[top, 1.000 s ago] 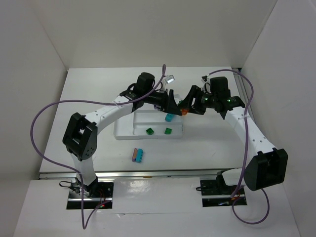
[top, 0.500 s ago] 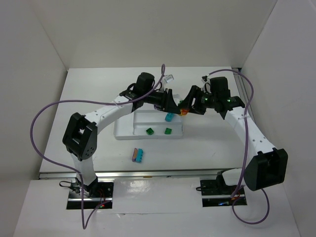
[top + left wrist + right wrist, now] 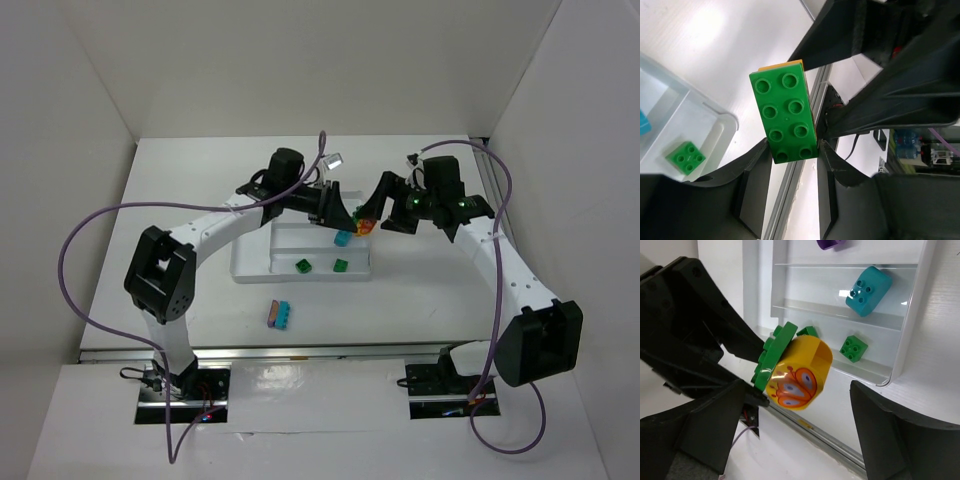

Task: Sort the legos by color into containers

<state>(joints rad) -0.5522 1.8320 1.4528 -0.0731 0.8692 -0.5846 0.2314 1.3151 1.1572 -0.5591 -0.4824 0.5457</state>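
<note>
Taking over the green brick (image 3: 785,117) and the orange piece (image 3: 800,372) stuck to its back, my left jaws have just clamped on the brick's end. My right jaws, gripping a moment ago, now stand wide open either side of the orange piece. The pair hangs between both jaws, above the edge of the tray (image 3: 912,325), and likely needs pulling apart before sorting.

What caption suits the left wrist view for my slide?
Left gripper pinching a green studded plastic brick with a yellow block stuck behind it.
</note>
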